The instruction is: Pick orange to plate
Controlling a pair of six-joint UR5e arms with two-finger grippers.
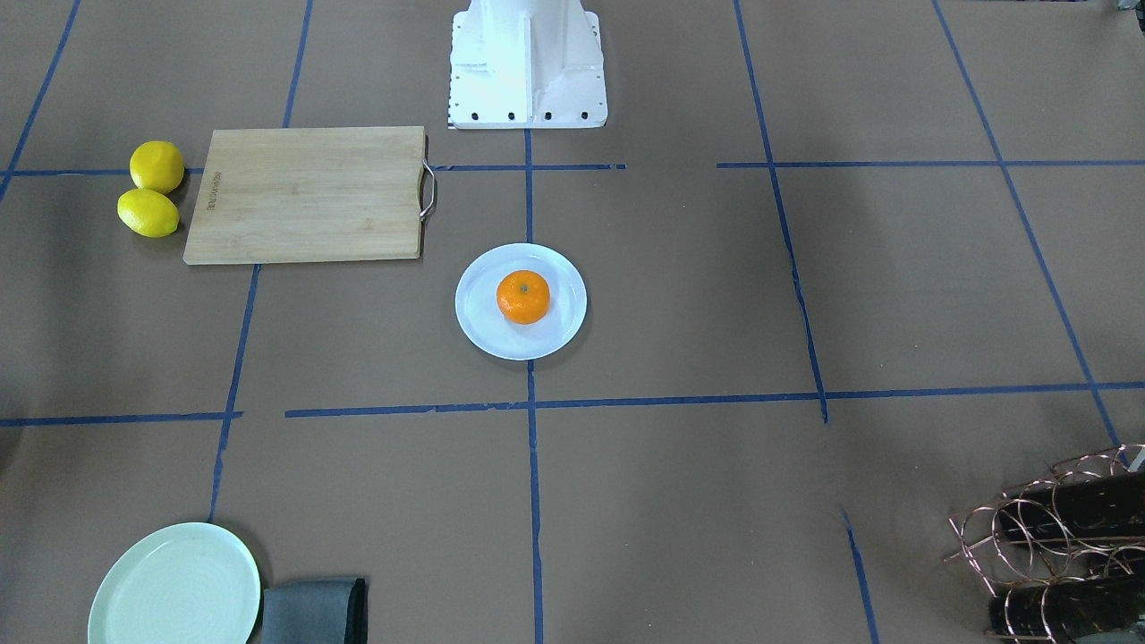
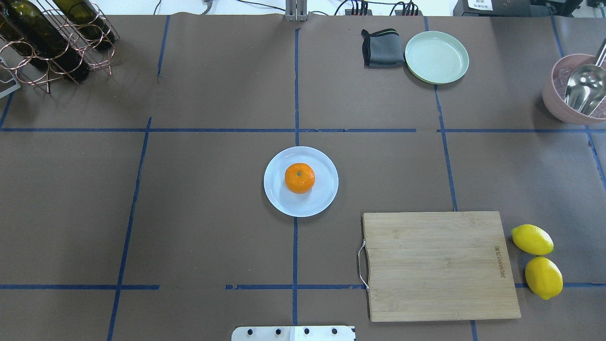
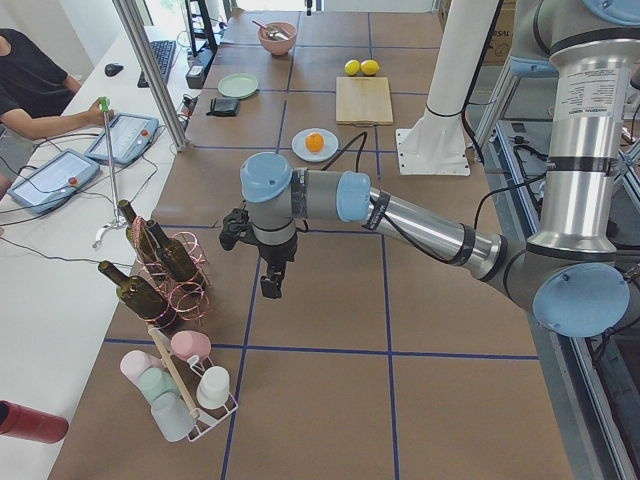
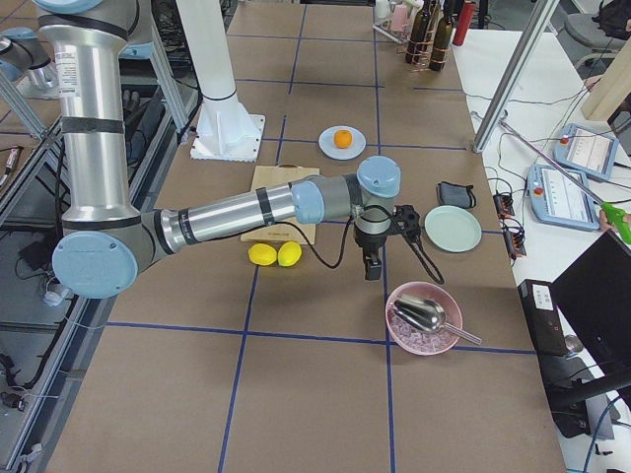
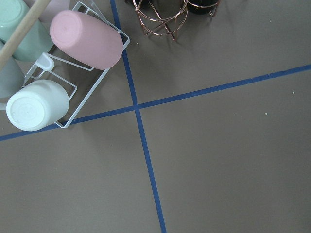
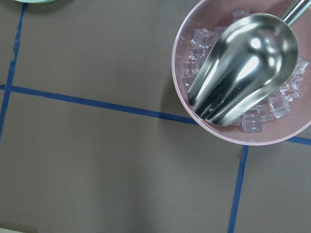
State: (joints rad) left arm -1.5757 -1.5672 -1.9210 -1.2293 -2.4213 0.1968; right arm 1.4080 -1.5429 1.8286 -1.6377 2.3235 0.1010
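The orange [image 1: 523, 296] sits in the middle of the small pale bluish-white plate [image 1: 479, 315] at the table's centre, stem dimple up; the overhead view shows the orange [image 2: 299, 178] and plate [image 2: 323, 196] the same way. No gripper touches either. My left gripper [image 3: 270, 285] shows only in the exterior left view, hanging above bare table near the bottle rack, far from the plate [image 3: 299, 151]. My right gripper [image 4: 372, 268] shows in the exterior right view, above the table by the pink bowl. For both I cannot tell whether they are open or shut.
A wooden cutting board [image 2: 438, 264] lies right of the plate, with two lemons [image 2: 537, 260] beside it. A mint-green plate [image 2: 436, 57] and a grey cloth [image 2: 381, 48] are at the far edge. The bottle rack [image 2: 47, 38], pink ice bowl with scoop [image 6: 243, 68] and cup rack [image 5: 58, 73] stand at the table's ends.
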